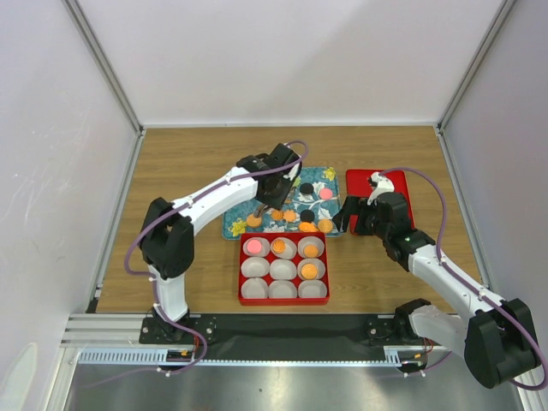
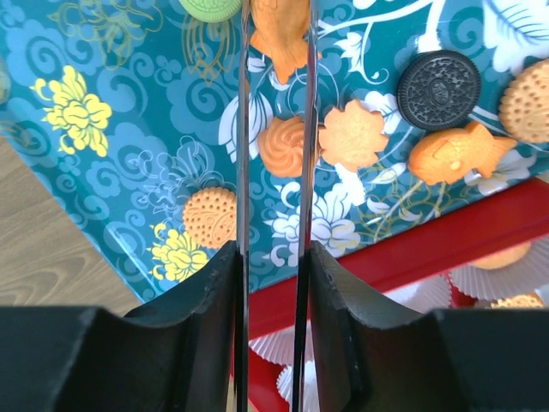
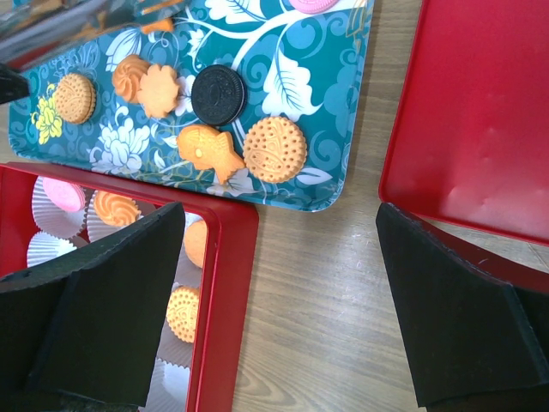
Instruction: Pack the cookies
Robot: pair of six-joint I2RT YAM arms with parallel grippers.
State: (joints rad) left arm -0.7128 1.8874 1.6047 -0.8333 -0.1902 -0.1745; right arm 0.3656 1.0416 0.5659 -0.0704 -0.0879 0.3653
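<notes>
Four cookies [image 1: 279,247] in red box [image 1: 242,287], rest on teal tray [image 3: 343,103]. Left gripper [image 2: 276,51] jaws narrow, flanking orange cookie [image 2: 279,30] by tray's middle, clamp unclear. Right gripper [image 3: 292,292] wide, empty. Light, brittle: pinch edges gently.

Mostly orange cookies [image 3: 275,148] on a teal floral tray [image 3: 326,86].
Tray shows white leaves, yellow flowers; red box [image 3: 232,257] at 6 o'clock holds white pleated cups [image 3: 50,249]; red lid [image 3: 480,112] at 3 o'clock.
</notes>
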